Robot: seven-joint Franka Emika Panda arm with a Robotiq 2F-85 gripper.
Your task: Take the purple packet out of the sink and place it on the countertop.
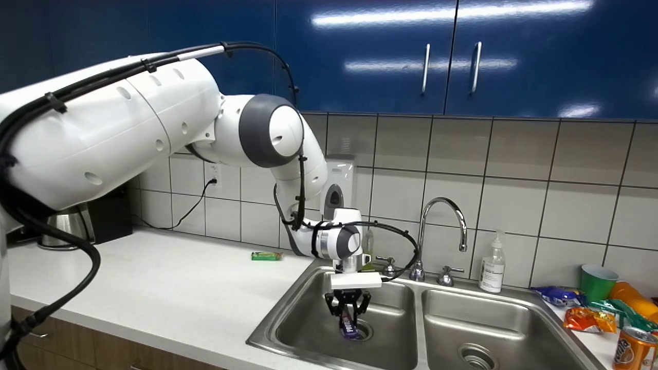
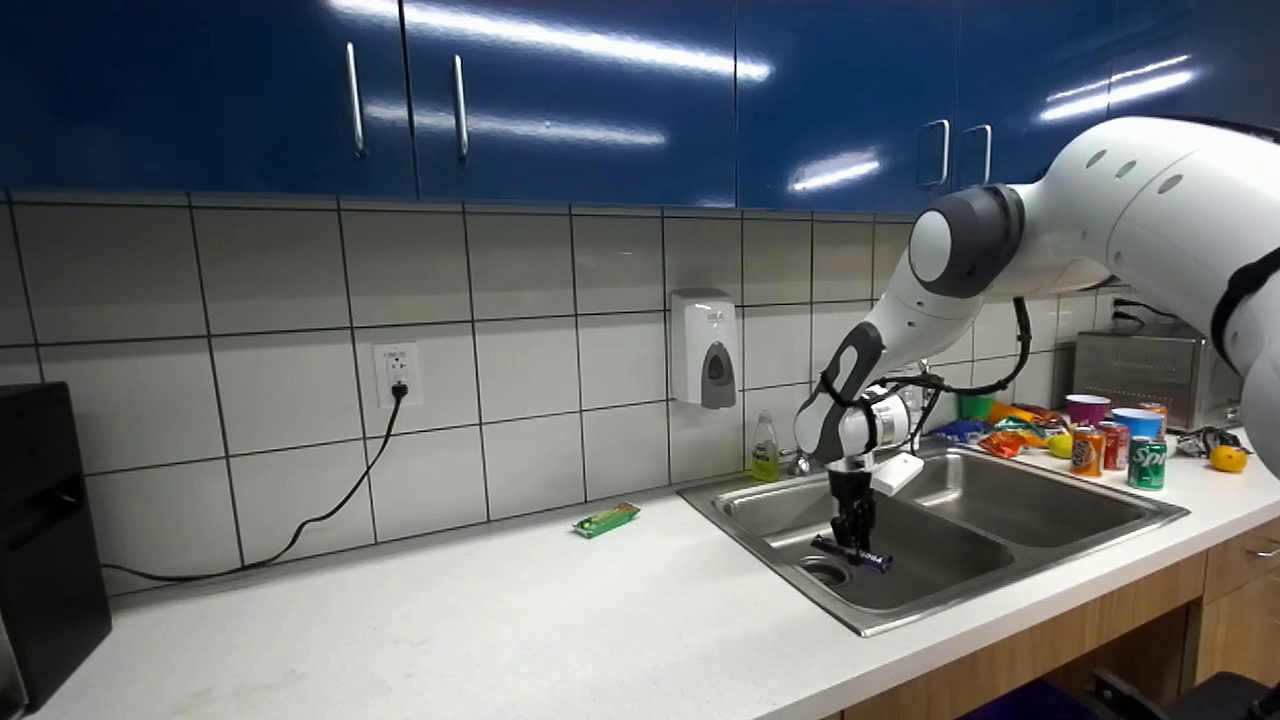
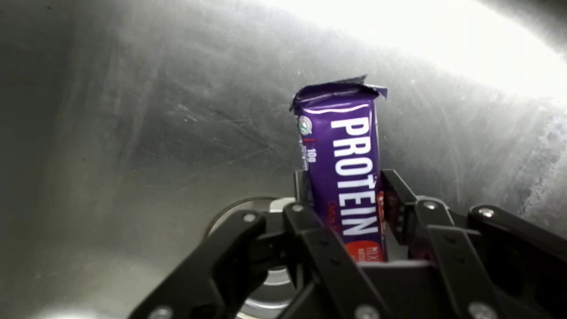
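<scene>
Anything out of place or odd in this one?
Yes: the orange cup is tipped over, while the green cup near it stands upright. The purple packet is in the sink, an odd place for food.

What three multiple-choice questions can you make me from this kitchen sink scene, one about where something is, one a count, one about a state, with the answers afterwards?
1. Where is the purple PROTEIN packet?
A. Flat on the countertop
B. Between the fingers of the gripper
C. Hanging from the faucet

2. How many basins does the sink have?
A. One
B. Three
C. Two

3. How do the blue cabinet doors stand?
A. Shut
B. Wide open
C. Taken off

Answers: 1 B, since the wrist view shows a finger on either side of the packet; 2 C, since both exterior views show a pair side by side; 3 A, since the doors that show lie flush in both exterior views.
</scene>
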